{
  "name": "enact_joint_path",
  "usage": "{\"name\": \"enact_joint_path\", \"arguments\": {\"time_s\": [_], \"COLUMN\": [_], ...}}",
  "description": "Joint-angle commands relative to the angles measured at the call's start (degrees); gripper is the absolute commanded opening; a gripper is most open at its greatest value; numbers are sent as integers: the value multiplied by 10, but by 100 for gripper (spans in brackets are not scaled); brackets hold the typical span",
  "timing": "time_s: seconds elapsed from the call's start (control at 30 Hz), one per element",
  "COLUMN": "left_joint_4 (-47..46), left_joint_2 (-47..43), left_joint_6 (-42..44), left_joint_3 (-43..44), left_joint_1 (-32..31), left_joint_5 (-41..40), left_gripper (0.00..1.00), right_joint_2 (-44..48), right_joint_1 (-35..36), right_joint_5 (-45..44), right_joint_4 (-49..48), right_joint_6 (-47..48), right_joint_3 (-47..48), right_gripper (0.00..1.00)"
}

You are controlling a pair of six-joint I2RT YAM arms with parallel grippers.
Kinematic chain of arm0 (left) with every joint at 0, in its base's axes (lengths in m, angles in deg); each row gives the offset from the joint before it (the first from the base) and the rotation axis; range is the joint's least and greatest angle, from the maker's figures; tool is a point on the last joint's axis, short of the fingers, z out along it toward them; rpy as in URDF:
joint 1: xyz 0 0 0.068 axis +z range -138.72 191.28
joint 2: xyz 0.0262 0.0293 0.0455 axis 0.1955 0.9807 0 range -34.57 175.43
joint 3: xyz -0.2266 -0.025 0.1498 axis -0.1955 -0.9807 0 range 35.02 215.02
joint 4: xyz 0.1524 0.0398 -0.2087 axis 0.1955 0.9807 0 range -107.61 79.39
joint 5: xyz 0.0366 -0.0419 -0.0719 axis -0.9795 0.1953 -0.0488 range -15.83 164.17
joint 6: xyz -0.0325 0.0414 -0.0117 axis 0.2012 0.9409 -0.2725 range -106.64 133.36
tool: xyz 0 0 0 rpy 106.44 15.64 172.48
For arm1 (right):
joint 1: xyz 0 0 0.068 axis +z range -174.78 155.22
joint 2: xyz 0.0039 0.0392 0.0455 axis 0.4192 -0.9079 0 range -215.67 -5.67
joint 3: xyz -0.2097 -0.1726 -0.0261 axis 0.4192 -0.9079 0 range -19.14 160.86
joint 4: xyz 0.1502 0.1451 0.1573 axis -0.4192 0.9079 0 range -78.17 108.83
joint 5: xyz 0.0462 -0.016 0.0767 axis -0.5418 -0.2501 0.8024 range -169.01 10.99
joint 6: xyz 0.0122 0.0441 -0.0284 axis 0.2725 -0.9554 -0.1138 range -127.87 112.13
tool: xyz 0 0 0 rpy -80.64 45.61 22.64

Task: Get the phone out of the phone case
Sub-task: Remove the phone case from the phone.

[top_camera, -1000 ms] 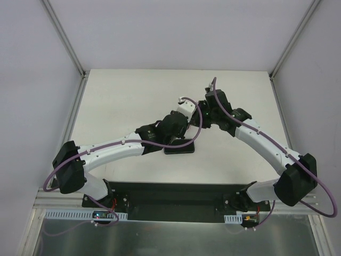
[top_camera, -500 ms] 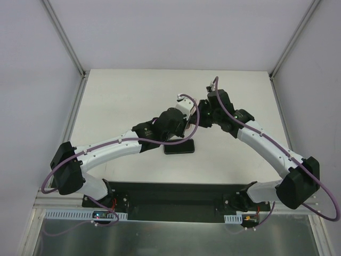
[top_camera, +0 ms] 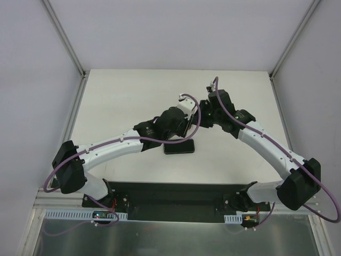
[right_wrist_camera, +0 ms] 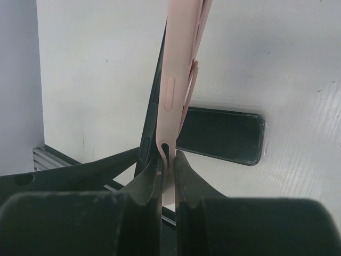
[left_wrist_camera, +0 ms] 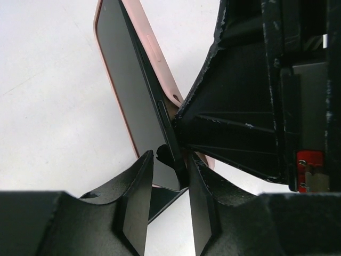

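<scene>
A phone [left_wrist_camera: 122,69] with a dark screen sits in a pink case [left_wrist_camera: 157,53], held on edge above the table between both grippers. My left gripper [left_wrist_camera: 170,160] is partly open around the phone's lower edge. My right gripper [right_wrist_camera: 169,154] is shut on the pink case [right_wrist_camera: 178,64] at its rim. In the right wrist view the phone's black edge [right_wrist_camera: 151,122] stands a little apart from the case near the fingers. In the top view the two grippers meet at the table's middle, left [top_camera: 189,120] and right [top_camera: 202,114], and they hide the phone.
A black phone-shaped slab [top_camera: 179,146] lies flat on the white table [top_camera: 117,101] just below the grippers; it also shows in the right wrist view [right_wrist_camera: 221,136]. Grey walls and metal rails border the table on three sides.
Both wrists have stayed almost in place, still at the phone and case. The black slab has not moved.
</scene>
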Motion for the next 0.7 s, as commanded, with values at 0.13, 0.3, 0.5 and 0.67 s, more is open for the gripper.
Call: {"name": "enact_joint_path", "arguments": {"time_s": [0.13,0.3,0.5,0.67], "left_joint_4": [38,40,42,47], "left_joint_2": [29,34,52,72], "left_joint_6": [11,24,73,88], "left_joint_3": [0,6,26,37], "left_joint_1": [38,36,16,8], "left_joint_5": [-56,-86,-142,-168], "left_gripper": [32,30,27,27], "right_joint_2": [71,65,55,52], "right_joint_1": [18,20,26,27], "right_joint_5": [99,107,114,117], "right_joint_4": [-42,-44,-49,-50], "right_joint_6": [-5,-5,-6,-5], "right_joint_3": [30,29,36,39], "right_gripper": [1,1,1,2]}}
